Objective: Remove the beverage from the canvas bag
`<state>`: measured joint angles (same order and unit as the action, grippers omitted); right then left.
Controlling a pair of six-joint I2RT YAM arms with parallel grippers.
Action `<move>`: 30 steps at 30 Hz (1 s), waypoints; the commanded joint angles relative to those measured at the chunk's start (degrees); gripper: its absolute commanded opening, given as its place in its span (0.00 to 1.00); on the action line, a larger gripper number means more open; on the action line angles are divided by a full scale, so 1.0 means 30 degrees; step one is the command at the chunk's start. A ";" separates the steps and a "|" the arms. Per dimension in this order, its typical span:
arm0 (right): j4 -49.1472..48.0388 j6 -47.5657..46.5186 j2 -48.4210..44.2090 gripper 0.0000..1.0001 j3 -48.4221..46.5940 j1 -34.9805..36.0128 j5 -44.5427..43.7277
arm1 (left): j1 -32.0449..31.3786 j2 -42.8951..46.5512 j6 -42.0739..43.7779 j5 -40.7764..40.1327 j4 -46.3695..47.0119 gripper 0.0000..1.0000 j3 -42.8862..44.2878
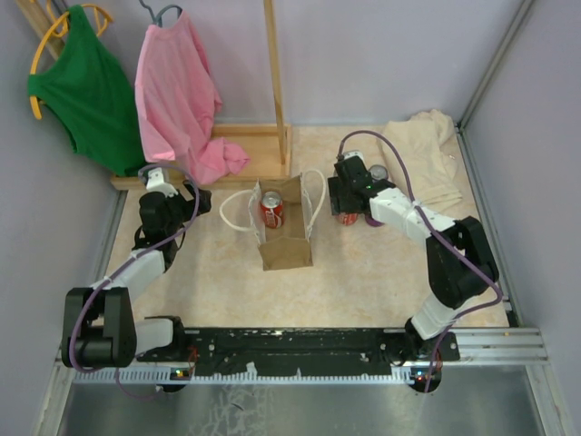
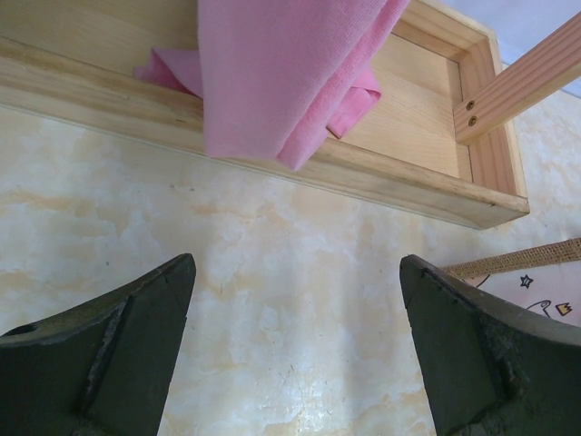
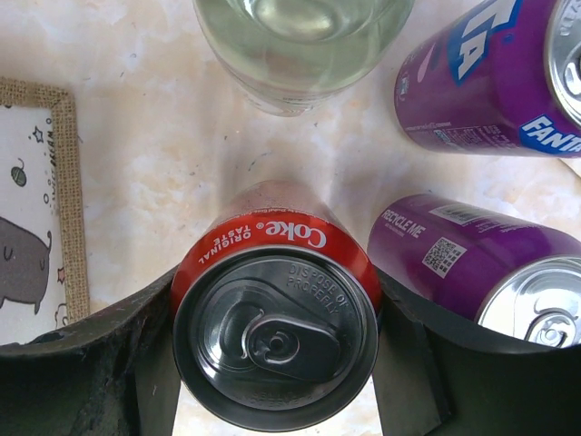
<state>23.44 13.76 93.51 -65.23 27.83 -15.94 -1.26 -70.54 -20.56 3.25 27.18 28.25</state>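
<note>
Red Coke can between right fingers, seemingly gripped.

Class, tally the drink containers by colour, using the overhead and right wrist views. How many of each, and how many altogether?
Red cans: 2 (one red can in the bag, one red can in the right gripper)
Purple cans: 2
Clear bottle: 1
Total: 5
</note>
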 commanded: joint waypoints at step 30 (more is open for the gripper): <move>-0.1456 -0.0305 -0.0392 0.87 -0.1103 -0.0138 -0.0713 | -0.0139 0.0172 0.0156 0.0052 0.0169 1.00 0.0295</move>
<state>20.58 13.96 96.49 -64.88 27.83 -16.19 -1.26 -70.54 -20.56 3.20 27.03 28.25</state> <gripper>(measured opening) 0.866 0.998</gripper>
